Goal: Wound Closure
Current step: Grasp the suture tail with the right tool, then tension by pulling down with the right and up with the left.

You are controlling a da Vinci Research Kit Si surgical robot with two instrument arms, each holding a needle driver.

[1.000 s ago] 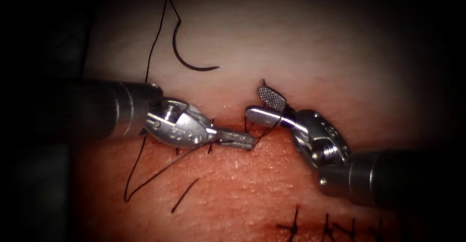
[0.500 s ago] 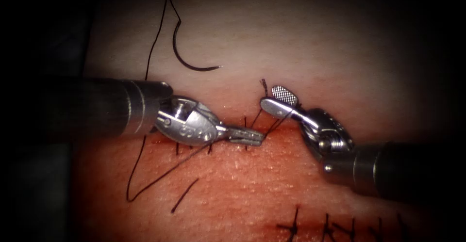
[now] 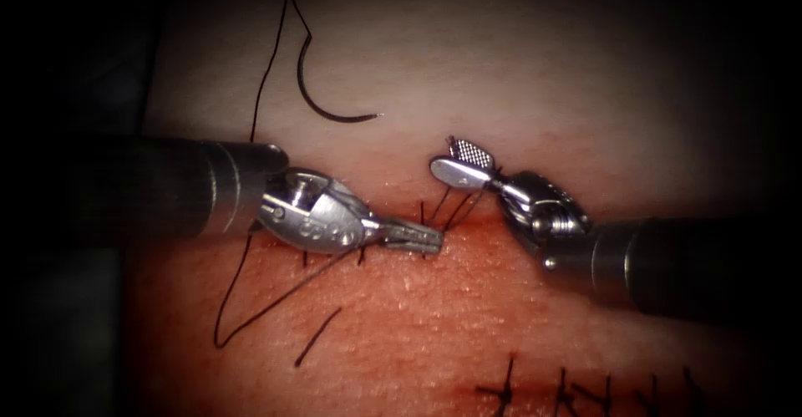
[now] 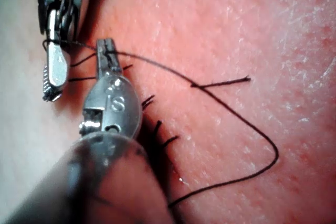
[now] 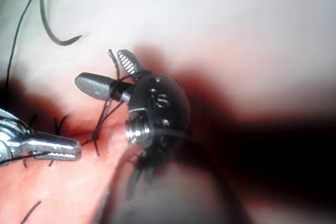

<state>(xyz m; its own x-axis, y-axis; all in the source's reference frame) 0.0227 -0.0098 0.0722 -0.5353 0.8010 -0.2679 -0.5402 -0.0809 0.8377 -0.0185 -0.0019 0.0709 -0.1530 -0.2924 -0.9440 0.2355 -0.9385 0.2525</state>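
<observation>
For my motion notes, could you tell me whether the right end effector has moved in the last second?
Yes. The right end effector has shifted up, away from the cut, while the needle lies unmoved on the tissue.

dark shafts, silver wrists, ridged pincer [image 3: 462, 164]

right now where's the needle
In the endoscope view the needle lies loose on the pale tissue, above the left tool and up-left of the open right tool; neither tool holds it.
</observation>
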